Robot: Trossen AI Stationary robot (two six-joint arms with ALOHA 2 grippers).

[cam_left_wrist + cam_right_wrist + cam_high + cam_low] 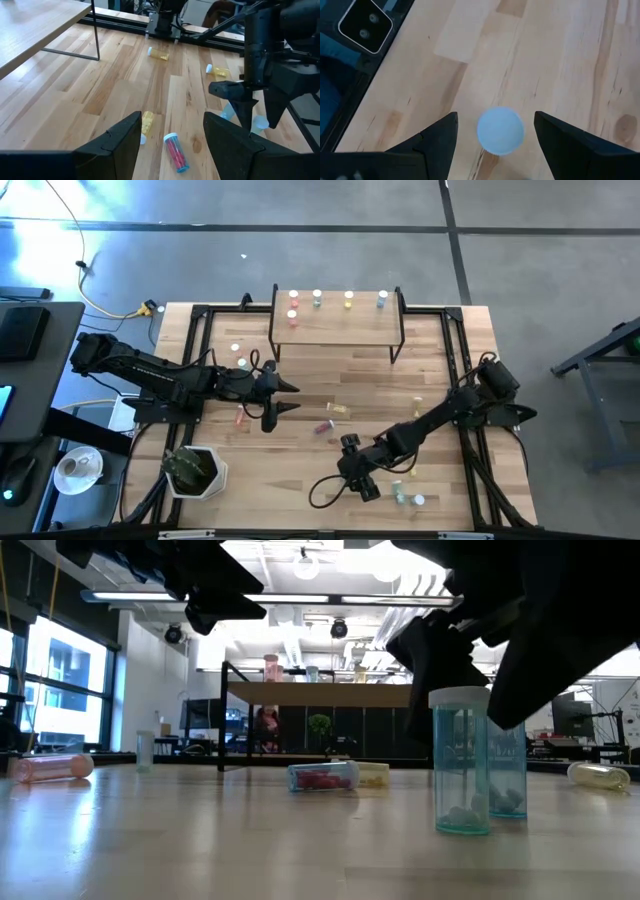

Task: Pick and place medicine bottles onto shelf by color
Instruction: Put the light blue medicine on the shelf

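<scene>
Bottle (500,130) sits between right gripper (495,131) fingers (spread) — untouched.

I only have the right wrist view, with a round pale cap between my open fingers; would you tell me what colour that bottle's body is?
Observer: In the low view, the upright bottle under the right gripper has a clear blue body.
Operator: Thank you. Is the left arm in my way?
Observer: No. In the high view the left gripper hovers open near the table's middle, well apart from yours.
Operator: Where does blue go on the shelf?
Observer: The high view shows one blue shelved bottle at the right end of the back row on the shelf.
</scene>
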